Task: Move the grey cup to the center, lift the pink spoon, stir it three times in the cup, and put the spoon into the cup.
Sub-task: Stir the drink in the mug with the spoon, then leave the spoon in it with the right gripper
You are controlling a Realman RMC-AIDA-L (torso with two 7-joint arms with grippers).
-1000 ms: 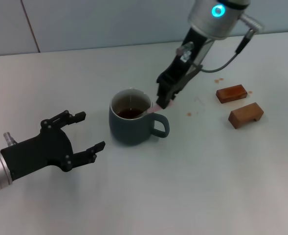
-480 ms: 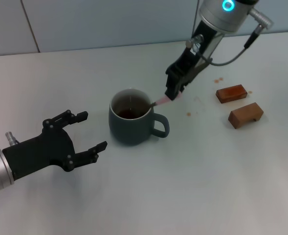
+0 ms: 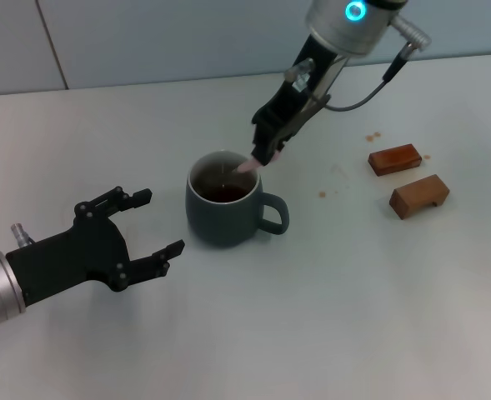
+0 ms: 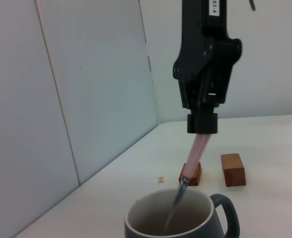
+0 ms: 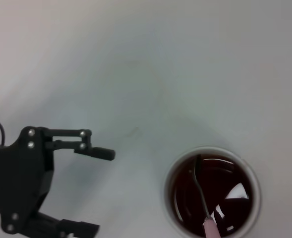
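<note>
In the head view, the grey cup (image 3: 225,210) is seen on the white table (image 3: 328,300), near its middle. The pink spoon (image 3: 247,165) is gripped by the right tool (image 3: 266,156) above the cup, its metal end dipped in the brown drink. The left tool (image 3: 149,223) is held wide open beside the cup.

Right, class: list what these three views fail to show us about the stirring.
- Pink spoon bowl: sunk in dark liquid in every view.
- Grey cup base: cut off, left wrist view.
- Right end effector: out of frame in the right wrist view.
- Left end effector: open, left of the cup.
</note>
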